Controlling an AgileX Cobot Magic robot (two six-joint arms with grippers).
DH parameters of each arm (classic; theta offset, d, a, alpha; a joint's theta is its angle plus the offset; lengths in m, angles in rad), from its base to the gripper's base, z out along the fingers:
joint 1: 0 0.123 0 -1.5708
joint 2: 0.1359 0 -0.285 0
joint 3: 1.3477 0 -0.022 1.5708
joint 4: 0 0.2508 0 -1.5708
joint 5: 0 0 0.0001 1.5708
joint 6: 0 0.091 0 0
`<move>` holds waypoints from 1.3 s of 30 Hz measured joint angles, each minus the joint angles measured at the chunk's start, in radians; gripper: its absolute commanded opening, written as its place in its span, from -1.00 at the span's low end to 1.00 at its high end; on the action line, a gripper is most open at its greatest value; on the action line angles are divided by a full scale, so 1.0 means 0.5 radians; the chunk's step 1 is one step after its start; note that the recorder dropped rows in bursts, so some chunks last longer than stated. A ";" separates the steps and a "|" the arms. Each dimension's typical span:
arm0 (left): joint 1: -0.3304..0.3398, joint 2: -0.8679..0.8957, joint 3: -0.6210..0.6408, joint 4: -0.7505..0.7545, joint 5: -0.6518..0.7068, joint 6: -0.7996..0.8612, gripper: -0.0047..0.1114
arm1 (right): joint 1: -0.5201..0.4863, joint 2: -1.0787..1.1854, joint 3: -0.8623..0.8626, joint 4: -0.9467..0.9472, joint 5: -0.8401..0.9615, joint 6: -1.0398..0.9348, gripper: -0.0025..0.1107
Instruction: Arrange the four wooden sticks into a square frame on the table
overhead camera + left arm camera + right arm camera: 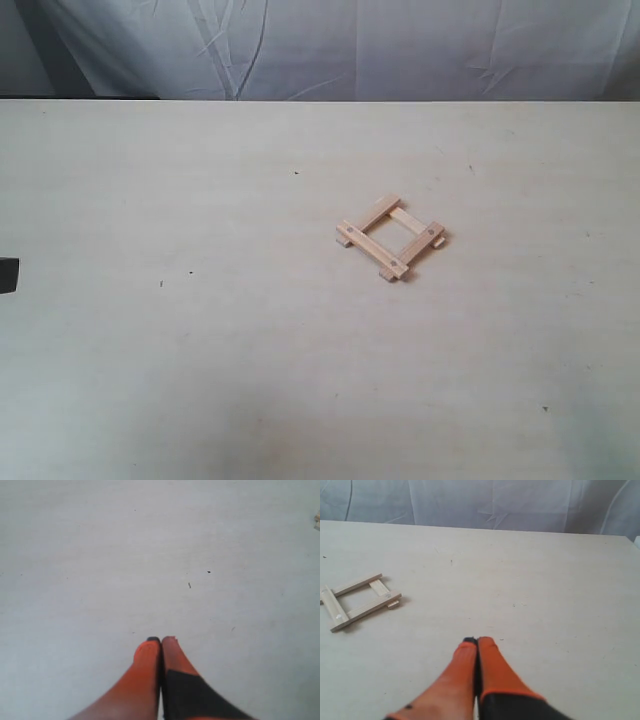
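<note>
The four wooden sticks lie together as a small square frame (376, 216) on the table (200, 350), right of centre, with overlapping corners and ends sticking out. The right wrist view shows the frame (365, 610) off to one side, well apart from my right gripper (477, 641). That gripper is shut, its orange fingers (492, 665) pressed together with nothing between them. My left gripper (161, 640) is also shut and empty over bare table. Only a corner of a stick (317, 520) peeks in at the edge of the left wrist view. Neither gripper appears over the table in the exterior view.
A wrinkled white cloth (330, 45) hangs behind the table's far edge. A small dark shape (8, 275) juts in at the left border of the exterior view. Tiny dark specks (161, 284) dot the table.
</note>
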 measured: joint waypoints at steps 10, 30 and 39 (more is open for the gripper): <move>0.000 0.000 0.000 0.000 0.004 0.000 -0.92 | -0.004 0.000 0.005 0.000 -0.018 0.000 -0.97; 0.000 0.000 0.000 0.000 0.004 0.000 -0.92 | -0.004 0.000 0.005 0.000 -0.020 0.000 -0.97; 0.147 -0.349 0.145 0.097 -0.131 0.000 -0.92 | -0.004 0.000 0.005 0.000 -0.020 0.000 -0.97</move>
